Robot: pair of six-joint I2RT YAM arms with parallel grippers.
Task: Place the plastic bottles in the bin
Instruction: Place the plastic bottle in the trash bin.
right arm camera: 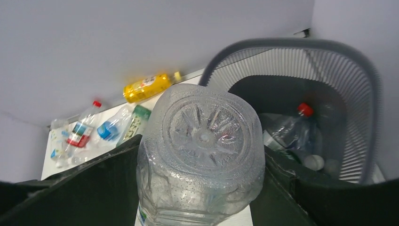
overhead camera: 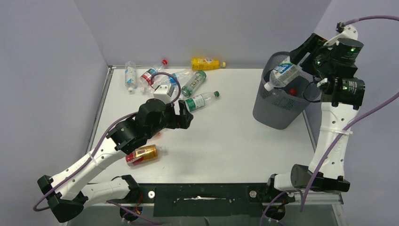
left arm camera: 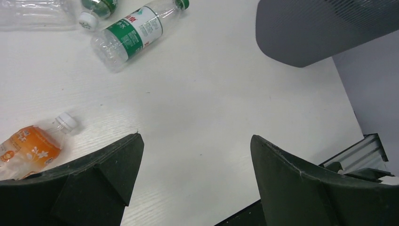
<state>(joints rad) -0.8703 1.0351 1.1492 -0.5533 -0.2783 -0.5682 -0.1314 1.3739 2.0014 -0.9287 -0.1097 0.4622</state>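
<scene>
My right gripper is shut on a clear plastic bottle with a blue label, held over the rim of the dark mesh bin. Bottles lie inside the bin, one with a red cap. My left gripper is open and empty well above the table. A green-label bottle lies just beyond it. An orange bottle lies beside the left arm. Several more bottles lie at the back, among them a yellow one.
The bin stands at the table's right edge, close to the right arm's upright link. Grey walls close the table in at the back and sides. The table's front edge carries a black rail.
</scene>
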